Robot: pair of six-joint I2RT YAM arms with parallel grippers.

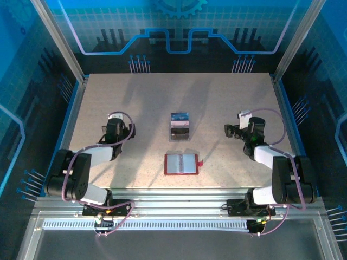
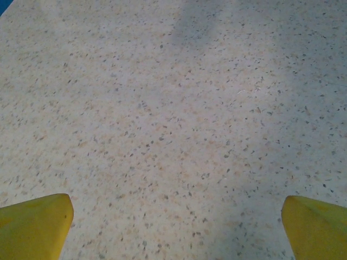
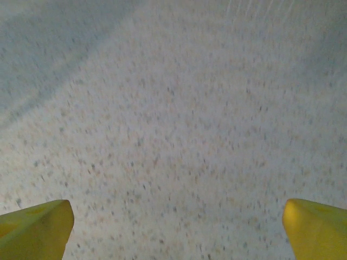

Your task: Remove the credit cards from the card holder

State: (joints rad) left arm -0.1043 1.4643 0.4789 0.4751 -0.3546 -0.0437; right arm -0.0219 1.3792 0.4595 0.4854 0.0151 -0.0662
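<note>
1 card holder (image 1: pixel 181 163), open; pocket contents unclear. Credit cards (image 1: pixel 180 120): 2 faces seen, total unclear. L gripper (image 2: pixel 176 227), R gripper (image 3: pixel 176 227): spread wide, empty.

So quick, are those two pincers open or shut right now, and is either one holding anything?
Left pincer: open, holding nothing.
Right pincer: open, holding nothing.

I see a red card holder (image 1: pixel 181 163) with pale grey pockets, a blue-faced card (image 1: pixel 180 116), yellow fingertips (image 2: pixel 32 225), and a beige table (image 1: pixel 135 103) speckled dark
</note>
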